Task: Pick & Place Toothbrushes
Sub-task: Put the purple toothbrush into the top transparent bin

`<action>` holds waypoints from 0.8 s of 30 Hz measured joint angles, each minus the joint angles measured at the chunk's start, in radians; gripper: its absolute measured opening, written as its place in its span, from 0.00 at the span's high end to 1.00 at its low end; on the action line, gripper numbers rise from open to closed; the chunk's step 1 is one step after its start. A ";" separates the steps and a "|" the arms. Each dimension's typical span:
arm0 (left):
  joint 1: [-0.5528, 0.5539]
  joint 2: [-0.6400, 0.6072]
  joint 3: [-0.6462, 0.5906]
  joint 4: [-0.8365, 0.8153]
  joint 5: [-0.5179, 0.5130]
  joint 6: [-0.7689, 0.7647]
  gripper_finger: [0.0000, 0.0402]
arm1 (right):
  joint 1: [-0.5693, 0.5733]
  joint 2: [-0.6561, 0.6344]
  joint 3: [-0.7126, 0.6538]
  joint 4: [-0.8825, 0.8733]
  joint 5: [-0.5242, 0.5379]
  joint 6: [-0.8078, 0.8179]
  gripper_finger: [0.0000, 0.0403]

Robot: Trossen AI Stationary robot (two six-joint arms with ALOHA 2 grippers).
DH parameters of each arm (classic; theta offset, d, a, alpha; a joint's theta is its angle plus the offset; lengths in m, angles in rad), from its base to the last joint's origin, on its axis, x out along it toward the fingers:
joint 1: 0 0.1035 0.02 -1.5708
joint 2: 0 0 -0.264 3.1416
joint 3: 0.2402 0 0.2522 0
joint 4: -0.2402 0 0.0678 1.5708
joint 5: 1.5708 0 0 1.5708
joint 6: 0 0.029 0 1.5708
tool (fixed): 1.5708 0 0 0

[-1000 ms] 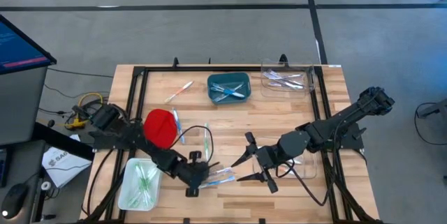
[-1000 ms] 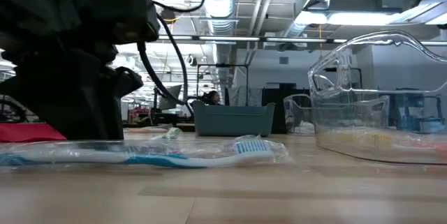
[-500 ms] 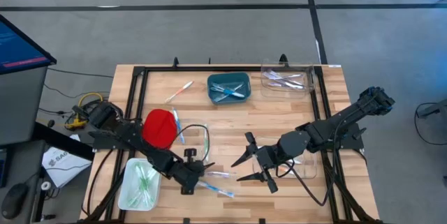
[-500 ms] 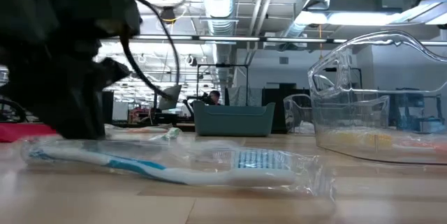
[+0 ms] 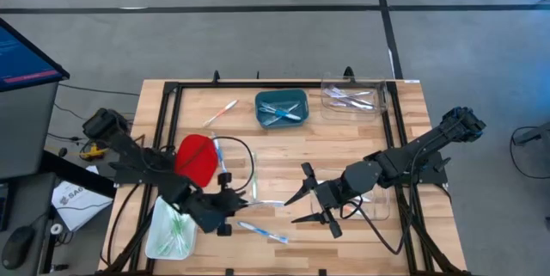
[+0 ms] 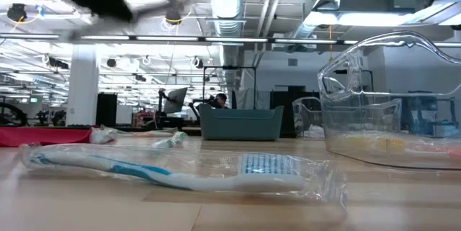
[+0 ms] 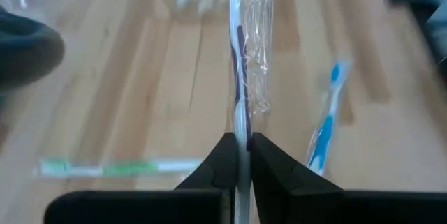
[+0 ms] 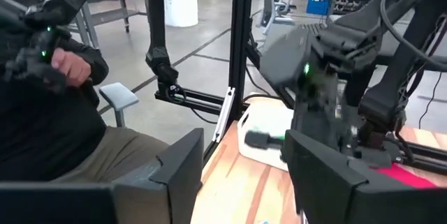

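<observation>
While the right gripper (image 5: 311, 197) waits spread open, the left gripper (image 7: 241, 155) pinches a wrapped purple toothbrush (image 7: 241, 77) above the table (image 5: 344, 138).

A grey concrete floor (image 5: 258, 44) fills the upper half of the high view, crossed by dark lines. A monitor (image 5: 26, 57) sits at the upper left. In the low view, silver ducts (image 6: 230, 1) and strip lights (image 6: 338, 16) run overhead.

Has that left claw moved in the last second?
Yes. The left gripper has lifted up, away from the blue toothbrush.
</observation>
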 joint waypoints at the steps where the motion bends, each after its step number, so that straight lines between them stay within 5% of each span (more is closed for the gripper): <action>1: -0.009 -0.018 0.000 0.012 -0.014 0.007 0.96 | 0.000 0.000 0.000 0.002 0.000 -0.006 0.52; 9: -0.085 -0.122 0.002 0.129 -0.106 0.110 0.96 | -0.006 0.000 0.000 0.007 0.000 -0.015 0.51; 24: -0.180 -0.198 0.003 0.599 -0.105 0.532 0.96 | 0.020 0.018 -0.001 0.218 0.000 -0.173 0.51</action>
